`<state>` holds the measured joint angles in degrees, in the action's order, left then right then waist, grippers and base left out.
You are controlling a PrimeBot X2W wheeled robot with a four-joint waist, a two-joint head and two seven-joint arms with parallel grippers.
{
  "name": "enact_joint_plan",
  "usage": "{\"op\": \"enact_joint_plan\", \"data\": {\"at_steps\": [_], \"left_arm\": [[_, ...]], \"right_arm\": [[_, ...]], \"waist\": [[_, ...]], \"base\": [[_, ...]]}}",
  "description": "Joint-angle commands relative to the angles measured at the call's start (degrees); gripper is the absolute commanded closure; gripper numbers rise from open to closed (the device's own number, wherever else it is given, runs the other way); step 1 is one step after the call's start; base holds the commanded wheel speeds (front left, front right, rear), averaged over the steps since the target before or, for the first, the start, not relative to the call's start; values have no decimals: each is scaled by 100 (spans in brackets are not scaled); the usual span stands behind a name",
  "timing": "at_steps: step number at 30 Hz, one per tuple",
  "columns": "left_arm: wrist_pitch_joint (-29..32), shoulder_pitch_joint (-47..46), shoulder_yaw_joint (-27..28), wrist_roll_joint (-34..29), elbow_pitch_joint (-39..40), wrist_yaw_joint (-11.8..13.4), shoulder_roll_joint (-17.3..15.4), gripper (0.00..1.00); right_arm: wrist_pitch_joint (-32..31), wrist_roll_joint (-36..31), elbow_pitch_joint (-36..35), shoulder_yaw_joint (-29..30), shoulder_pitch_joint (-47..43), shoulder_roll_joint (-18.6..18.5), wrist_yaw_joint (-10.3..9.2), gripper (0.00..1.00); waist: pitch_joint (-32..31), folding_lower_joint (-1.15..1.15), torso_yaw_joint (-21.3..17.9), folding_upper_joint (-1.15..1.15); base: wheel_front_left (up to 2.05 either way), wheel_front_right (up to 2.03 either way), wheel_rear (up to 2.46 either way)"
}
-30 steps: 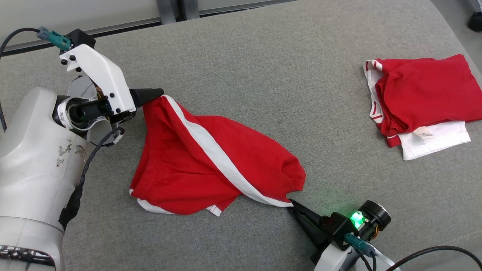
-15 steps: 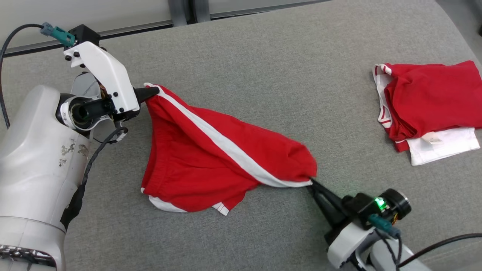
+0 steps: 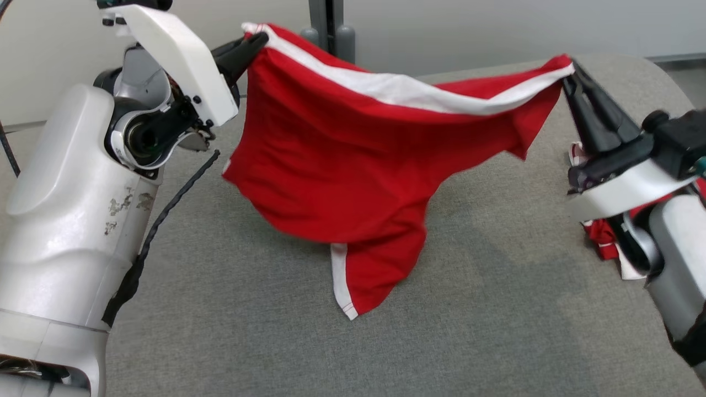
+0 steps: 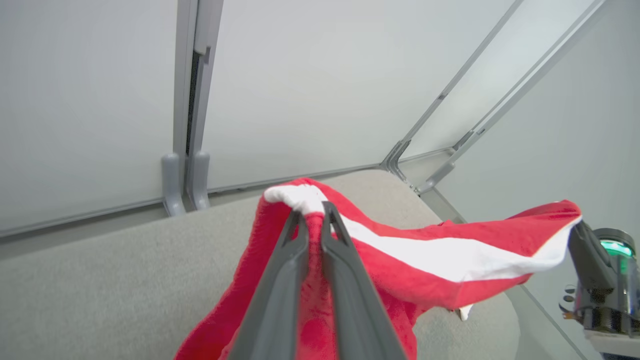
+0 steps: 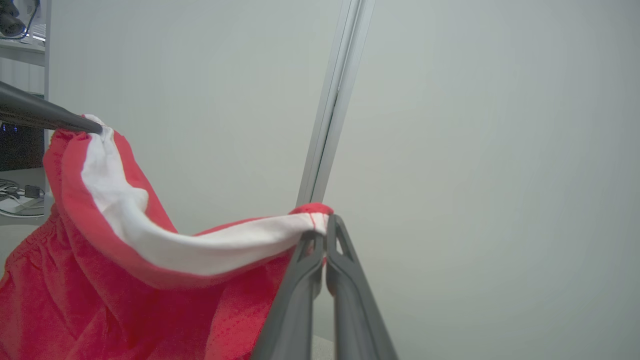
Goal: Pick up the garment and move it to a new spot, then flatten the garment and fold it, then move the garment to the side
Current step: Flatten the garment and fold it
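Count: one red garment (image 3: 353, 165) with a white stripe, and two grippers. The left gripper (image 3: 262, 38), at 11 o'clock in the head view, is closed tight on one end of the stripe. The right gripper (image 3: 569, 67), at 2 o'clock, is closed tight on the other end. The garment hangs between them above the grey table (image 3: 441, 331), with its lowest hem at 6 o'clock. One red-and-white pile (image 3: 604, 245) lies at 3 o'clock.

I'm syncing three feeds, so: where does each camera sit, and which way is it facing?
Head view: on the head, facing down at the grey surface; left gripper and right gripper hold the garment between them.
Left wrist view: on the left wrist, along its own fingers toward the wall.
Right wrist view: likewise, along the right fingers toward the wall.
Shared: the white stripe.
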<state>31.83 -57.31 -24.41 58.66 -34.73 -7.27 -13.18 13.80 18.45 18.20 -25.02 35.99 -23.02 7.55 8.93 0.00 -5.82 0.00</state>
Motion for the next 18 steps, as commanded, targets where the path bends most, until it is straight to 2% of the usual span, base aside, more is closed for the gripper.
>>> {"op": "enact_joint_plan", "data": {"at_steps": [1,8,13,18], "left_arm": [[-339,-98,-55,-76,272,-23,-18,100],[-1368,-28,-173,-177,923,-22,-88,100],[-1819,97,-142,-243,1138,-6,-66,100],[-2359,326,31,-369,1421,291,32,100]], "right_arm": [[-75,48,-24,53,253,-109,-13,100],[-192,-106,-94,410,730,-294,-13,100],[-336,-297,-343,761,542,-276,-13,100],[-642,-493,-847,1202,100,-249,-13,100]], "waist": [[-290,0,215,0],[-758,0,466,0],[-915,0,581,0],[-960,0,688,0]], "base": [[0,0,0],[0,0,0],[0,0,0],[0,0,0]]}}
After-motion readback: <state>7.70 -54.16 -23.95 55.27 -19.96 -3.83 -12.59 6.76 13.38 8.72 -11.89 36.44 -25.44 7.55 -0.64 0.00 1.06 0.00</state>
